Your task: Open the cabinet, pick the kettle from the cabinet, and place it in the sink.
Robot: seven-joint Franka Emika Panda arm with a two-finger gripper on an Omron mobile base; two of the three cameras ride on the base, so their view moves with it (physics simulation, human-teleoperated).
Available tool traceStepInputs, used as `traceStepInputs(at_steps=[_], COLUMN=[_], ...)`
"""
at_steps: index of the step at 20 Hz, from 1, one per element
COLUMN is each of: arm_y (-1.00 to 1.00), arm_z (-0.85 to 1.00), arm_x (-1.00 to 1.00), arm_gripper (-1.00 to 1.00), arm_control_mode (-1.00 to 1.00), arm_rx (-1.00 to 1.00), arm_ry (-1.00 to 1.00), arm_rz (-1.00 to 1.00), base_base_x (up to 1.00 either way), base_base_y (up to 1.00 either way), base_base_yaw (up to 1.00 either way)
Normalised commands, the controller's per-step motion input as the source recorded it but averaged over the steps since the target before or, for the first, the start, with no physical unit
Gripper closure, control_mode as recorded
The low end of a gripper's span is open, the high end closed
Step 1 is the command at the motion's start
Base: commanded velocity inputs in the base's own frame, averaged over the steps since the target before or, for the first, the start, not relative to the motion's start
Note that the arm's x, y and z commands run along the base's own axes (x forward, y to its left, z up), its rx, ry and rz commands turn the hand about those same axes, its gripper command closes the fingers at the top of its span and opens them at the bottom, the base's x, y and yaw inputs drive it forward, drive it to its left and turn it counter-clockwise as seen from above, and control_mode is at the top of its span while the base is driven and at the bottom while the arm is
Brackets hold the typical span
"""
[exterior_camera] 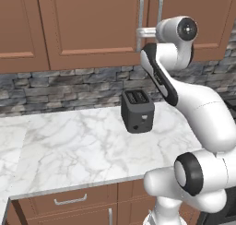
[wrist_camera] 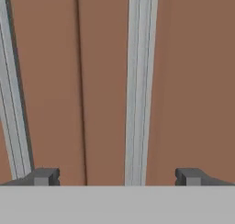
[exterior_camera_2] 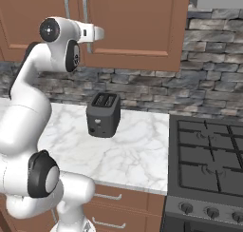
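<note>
The cabinet (exterior_camera: pixel 92 26) hangs above the counter with both reddish-brown doors shut, so the kettle is hidden. My gripper (exterior_camera: pixel 138 32) is raised to the doors' meeting edge, at the two vertical silver handles (exterior_camera: pixel 140 12). In the hand view my gripper (wrist_camera: pixel 117 176) is open, and its dark fingertips (wrist_camera: pixel 43 176) stand wide on either side of one handle (wrist_camera: pixel 140 81) without touching it. The door seam (wrist_camera: pixel 80 81) and the other handle (wrist_camera: pixel 11 103) lie to that view's left. From the front, my gripper (exterior_camera_2: pixel 100 33) points at the cabinet (exterior_camera_2: pixel 137 22). A paler strip (exterior_camera: pixel 9 145) at the counter's far left may be the sink.
A black two-slot toaster (exterior_camera: pixel 137 109) stands on the white marble counter (exterior_camera: pixel 69 150) under the gripper, near the stone backsplash (exterior_camera: pixel 69 85). A dark gas stove (exterior_camera_2: pixel 209 159) lies to the right of the counter. Drawer fronts (exterior_camera: pixel 69 201) run below the counter edge.
</note>
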Motion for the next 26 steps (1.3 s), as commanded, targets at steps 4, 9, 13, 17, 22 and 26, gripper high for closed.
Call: traceStepInputs(at_steps=[4,9,13,17,22,26], arm_y=[-0.05,-0.03,-0.01,0.00,0.00,-0.01], arm_z=[0.01,-0.05,-0.10,-0.14,-0.16,-0.16], arm_x=[0.38,0.41,0.43,0.45,0.46,0.38], arm_gripper=[-1.00,-1.00,-1.00,-1.00,1.00,1.00], arm_control_mode=[-1.00,-1.00,-1.00,-1.00,-1.00,-1.00], arm_rx=[0.00,0.00,0.00,0.00,0.00,0.01], arm_ry=[0.00,0.00,0.00,0.00,0.00,0.00], arm_rz=[0.00,0.00,0.00,-0.01,0.00,0.00], base_base_x=[0.00,0.00,0.00,0.00,0.00,0.00], base_base_y=[0.00,0.00,0.00,0.00,0.00,0.00], base_base_yaw=[0.00,0.00,0.00,0.00,0.00,0.00])
